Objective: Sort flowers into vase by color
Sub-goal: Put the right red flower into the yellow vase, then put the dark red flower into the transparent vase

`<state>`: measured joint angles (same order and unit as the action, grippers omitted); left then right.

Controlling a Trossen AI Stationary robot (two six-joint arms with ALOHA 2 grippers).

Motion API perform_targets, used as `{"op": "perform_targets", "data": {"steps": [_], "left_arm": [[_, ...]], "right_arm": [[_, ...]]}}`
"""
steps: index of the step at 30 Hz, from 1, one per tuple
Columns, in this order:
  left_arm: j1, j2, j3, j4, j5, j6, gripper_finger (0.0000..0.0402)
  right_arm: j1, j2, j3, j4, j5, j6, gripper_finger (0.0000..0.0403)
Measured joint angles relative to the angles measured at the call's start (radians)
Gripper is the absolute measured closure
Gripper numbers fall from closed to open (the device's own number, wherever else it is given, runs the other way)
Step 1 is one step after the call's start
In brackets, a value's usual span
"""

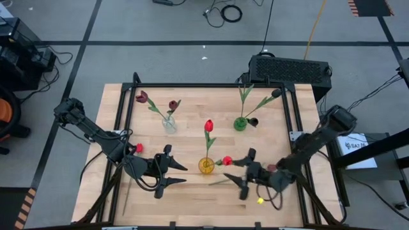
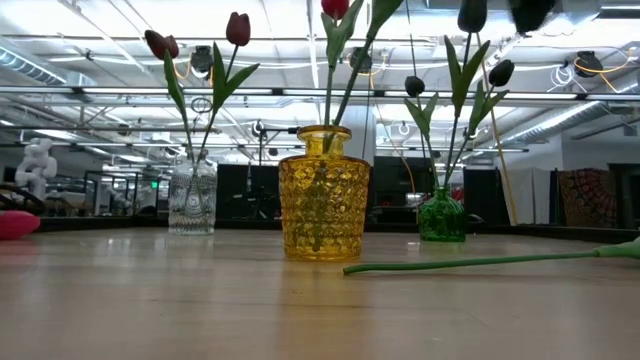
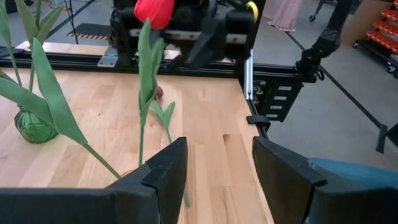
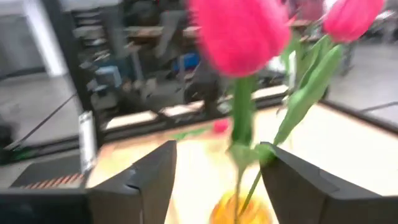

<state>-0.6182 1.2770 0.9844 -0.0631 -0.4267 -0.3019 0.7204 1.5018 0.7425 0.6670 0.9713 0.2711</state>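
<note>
A yellow vase (image 1: 206,165) stands mid-table and holds an upright red tulip (image 1: 208,126). A second red tulip (image 1: 227,161) leans out of it toward my right gripper (image 1: 246,173). That gripper is open, with the tulip's stem (image 4: 242,124) beyond its fingertips. My left gripper (image 1: 171,171) waits open on the vase's left, holding nothing. A clear vase (image 1: 168,123) holds two maroon tulips (image 1: 142,97). A green vase (image 1: 239,123) holds dark tulips (image 1: 276,93). One flower lies flat by its stem (image 2: 480,262) on the table right of the yellow vase. A red flower head (image 1: 138,148) lies at the left.
A black box (image 1: 291,67) sits beyond the table's far edge. Black frame rails (image 1: 128,115) run along the table's sides. A small yellow thing (image 1: 260,200) is on the right arm. Bare wood shows between the vases and the front edge.
</note>
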Motion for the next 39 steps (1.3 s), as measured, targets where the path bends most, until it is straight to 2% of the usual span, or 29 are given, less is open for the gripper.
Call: {"op": "perform_targets", "data": {"steps": [6, 10, 14, 17, 20, 24, 31, 39], "left_arm": [[0.000, 0.000, 0.000, 0.000, 0.000, -0.005, 0.0213], [0.000, 0.000, 0.000, 0.001, 0.000, -0.006, 0.0213], [0.000, 0.005, 0.000, 0.003, 0.001, -0.006, 0.0213], [0.000, 0.018, 0.000, 0.002, 0.000, -0.007, 0.0213], [0.005, 0.033, 0.000, 0.014, -0.001, -0.007, 0.0213], [0.015, 0.050, -0.001, 0.047, -0.003, -0.006, 0.0213], [0.030, 0.059, -0.001, 0.055, -0.008, -0.006, 0.0213], [0.027, 0.059, -0.001, 0.053, 0.003, -0.006, 0.0213]], "right_arm": [[0.114, -0.182, 0.000, -0.393, -0.010, 0.243, 0.0164], [0.176, -0.248, 0.000, -0.676, -0.072, 0.517, 0.0170], [0.191, -0.240, 0.000, -0.965, -0.190, 0.778, 0.0185], [0.181, -0.225, 0.000, -1.175, -0.330, 0.954, 0.0198], [0.168, -0.216, 0.000, -1.338, -0.475, 1.064, 0.0210], [0.152, -0.210, 0.000, -1.474, -0.609, 1.087, 0.0229], [0.128, -0.180, 0.000, -1.546, -0.638, 0.918, 0.0266], [0.102, -0.041, 0.000, -1.538, -0.639, 0.831, 0.0282]]}}
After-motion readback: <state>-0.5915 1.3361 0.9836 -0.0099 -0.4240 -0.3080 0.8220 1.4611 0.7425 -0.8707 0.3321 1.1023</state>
